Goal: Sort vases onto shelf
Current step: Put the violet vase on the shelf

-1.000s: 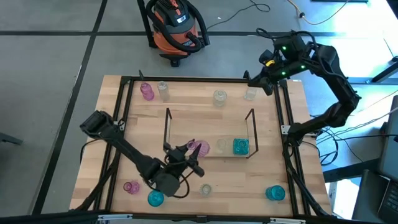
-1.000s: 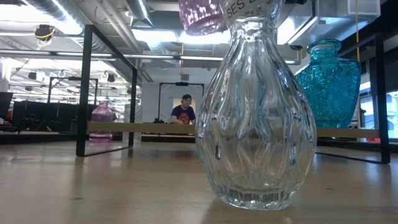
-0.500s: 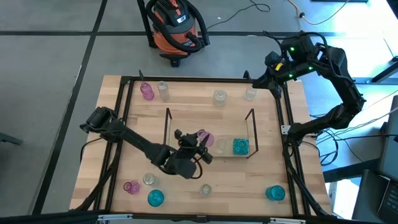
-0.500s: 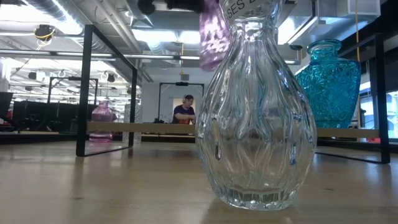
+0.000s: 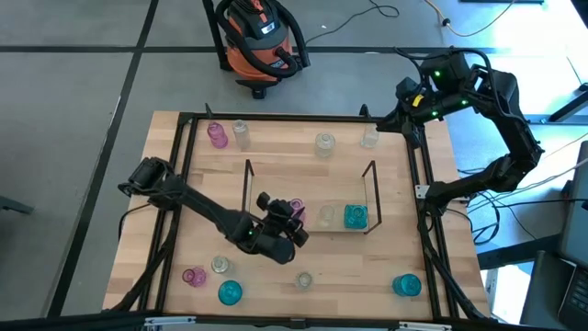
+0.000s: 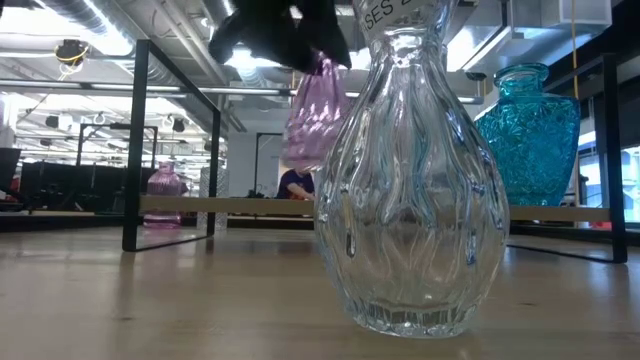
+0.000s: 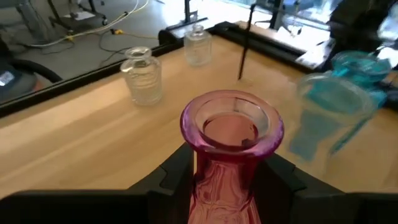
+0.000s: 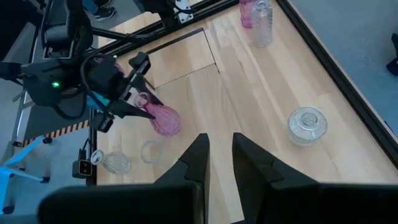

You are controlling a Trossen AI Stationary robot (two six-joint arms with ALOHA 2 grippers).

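Left gripper (image 5: 292,223) clamped on pink vase (image 7: 229,140) neck, held tilted above shelf (image 5: 369,189) front edge. Glass looks slick, fragile, light; neck's best grab spot. Right gripper (image 8: 216,152) empty, nearly closed, bench's far right corner.

Overhead strip lights (image 6: 70,50) keep the place bright and even, so shadows on the wooden table (image 5: 303,175) stay soft. A cold blue glare washes the floor at the far right corner. At table level, the near clear vase (image 6: 410,190) sparkles with highlights. The teal vase (image 7: 336,106) looks smeared in the left wrist view, perhaps from motion; the background there is soft.
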